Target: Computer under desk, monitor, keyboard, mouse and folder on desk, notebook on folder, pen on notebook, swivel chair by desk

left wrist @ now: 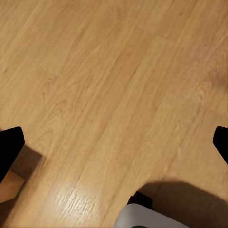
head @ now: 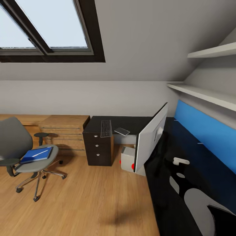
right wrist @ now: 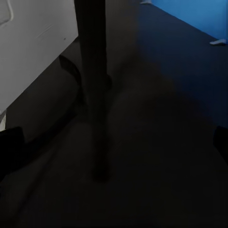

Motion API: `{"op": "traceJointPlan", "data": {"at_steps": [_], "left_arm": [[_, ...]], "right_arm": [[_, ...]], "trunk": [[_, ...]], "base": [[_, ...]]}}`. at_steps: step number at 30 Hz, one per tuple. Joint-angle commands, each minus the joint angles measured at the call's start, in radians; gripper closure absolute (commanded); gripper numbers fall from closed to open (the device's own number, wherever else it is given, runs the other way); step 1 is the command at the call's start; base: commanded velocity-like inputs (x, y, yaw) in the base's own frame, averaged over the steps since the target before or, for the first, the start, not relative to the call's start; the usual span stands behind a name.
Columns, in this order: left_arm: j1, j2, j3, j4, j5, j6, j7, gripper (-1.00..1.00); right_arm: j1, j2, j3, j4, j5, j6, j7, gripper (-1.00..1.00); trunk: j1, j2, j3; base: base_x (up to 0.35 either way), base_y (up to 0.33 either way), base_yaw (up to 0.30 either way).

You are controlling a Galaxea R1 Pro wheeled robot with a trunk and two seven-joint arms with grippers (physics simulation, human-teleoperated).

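Standing on desk (head: pixel 183 157): monitor (head: pixel 149 139), back toward camera, long axis 7-to-1 o'clock.
Right claw (right wrist: pixel 114 137): jaws apart, monitor stalk (right wrist: pixel 95 85) dead ahead; nearer arm.
Left claw (left wrist: pixel 114 142): jaws apart over floor (left wrist: pixel 104 85).
Keyboard (head: pixel 106 128): 11 o'clock, on drawer unit (head: pixel 98 144).

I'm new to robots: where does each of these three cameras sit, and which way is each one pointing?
Head view: high on the robot's head, looking down across the bedroom at the swivel chair, the keyboard, the monitor and the desk.
Left wrist view: near the left gripper, facing the wood floor; dark fingertips at both edges.
Right wrist view: near the right gripper, facing the monitor's stalk on the desk.
Head and right wrist share the monitor, desk and blue back panel.
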Motion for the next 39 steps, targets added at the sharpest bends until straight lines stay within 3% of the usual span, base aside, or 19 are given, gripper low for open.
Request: {"op": "traceJointPlan", "data": {"at_steps": [1, 10, 21, 39], "left_arm": [[-0.001, 0.000, -0.003, 0.001, 0.010, -0.004, 0.000, -1.00], [-0.001, -0.001, -0.004, 0.001, 0.010, -0.004, 0.000, -1.00], [-0.001, -0.002, -0.006, 0.001, 0.009, -0.004, 0.000, -1.00], [-0.001, -0.002, -0.006, 0.001, 0.010, -0.003, 0.000, -1.00]], "right_arm": [[-0.001, -0.001, -0.006, 0.002, 0.010, -0.003, -0.003, -1.00], [-0.001, -0.021, -0.005, 0.003, 0.012, -0.007, -0.004, -1.00], [-0.001, -0.019, -0.004, 0.003, 0.012, -0.009, -0.004, -1.00], [-0.001, -0.014, -0.004, 0.005, 0.015, -0.014, -0.003, -1.00]], "trunk": [[0.000, -0.002, -0.002], [0.000, -0.002, -0.002], [0.000, -0.002, -0.002], [0.000, -0.002, -0.002]], "base": [[0.000, 0.042, 0.000], [0.000, 0.057, 0.000], [0.000, 0.179, 0.000], [0.086, 0.028, 0.000]]}}
